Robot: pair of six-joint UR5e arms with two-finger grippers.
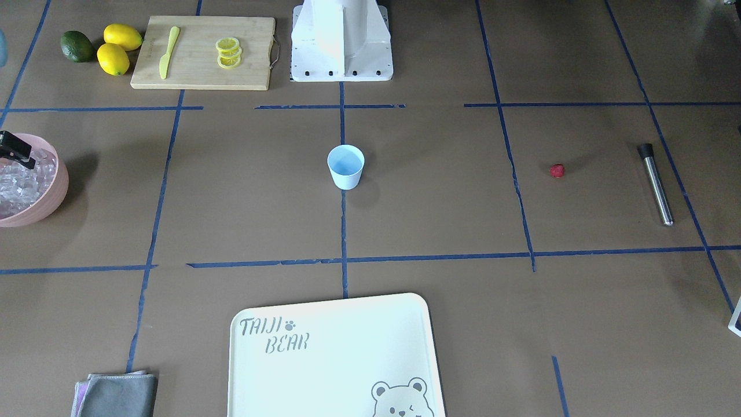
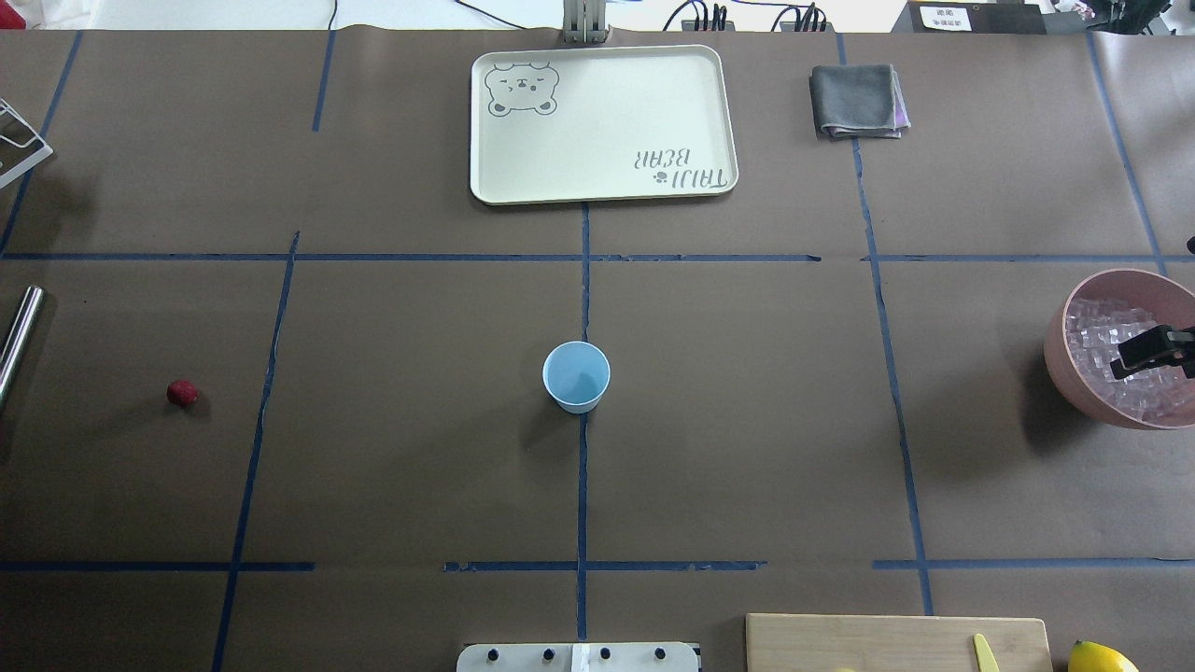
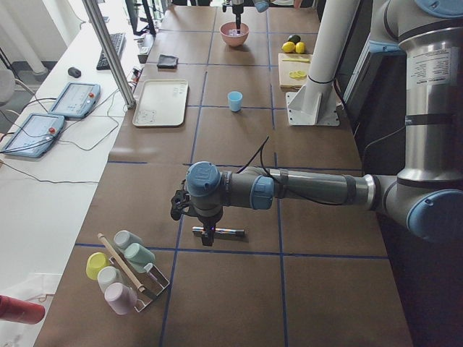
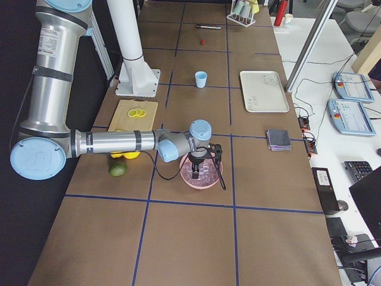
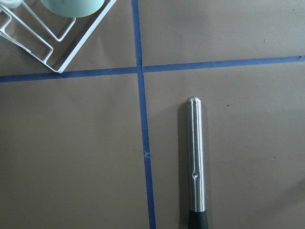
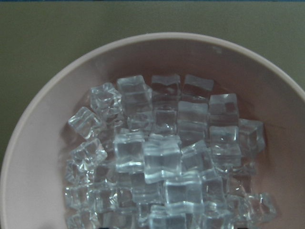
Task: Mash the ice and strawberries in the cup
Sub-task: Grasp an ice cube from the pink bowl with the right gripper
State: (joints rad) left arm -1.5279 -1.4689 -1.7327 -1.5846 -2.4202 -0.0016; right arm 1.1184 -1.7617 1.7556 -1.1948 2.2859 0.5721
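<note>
Strawberry [image 2: 182, 392], a single small red berry, lies on the brown surface [image 2: 420, 467] at the far left of the overhead view, at 9 o'clock from the cup and well apart from it. At the berry's 10 o'clock, at the view's left edge, lies a steel rod [image 2: 19, 341] with a black end. The left gripper [image 3: 207, 235] hangs over this rod in the left side view. The left wrist camera looks straight down on the rod without showing any fingers, so I cannot tell whether that gripper is released or clenched. A white wire rack [image 2: 21, 142] stands at the rod's 12 o'clock.

The light-blue cup [image 2: 576, 376] stands upright in the middle, on a blue tape line. A cream tray [image 2: 607, 182] printed with a bear lies at its 12 o'clock, and a folded grey cloth [image 2: 854, 98] between 1 and 2 o'clock.

At the cup's 3 o'clock, well apart, sits a pink bowl [image 2: 1060, 359] heaped with clear ice [image 2: 1102, 327]. The right gripper [image 2: 1134, 355] is low over the cubes. It is open and grips none.

Between 4 and 5 o'clock from the cup lies a wooden cutting board [image 2: 887, 644] with a yellow knife [image 2: 985, 651], and a lemon [image 2: 1102, 658] just beside it.
</note>
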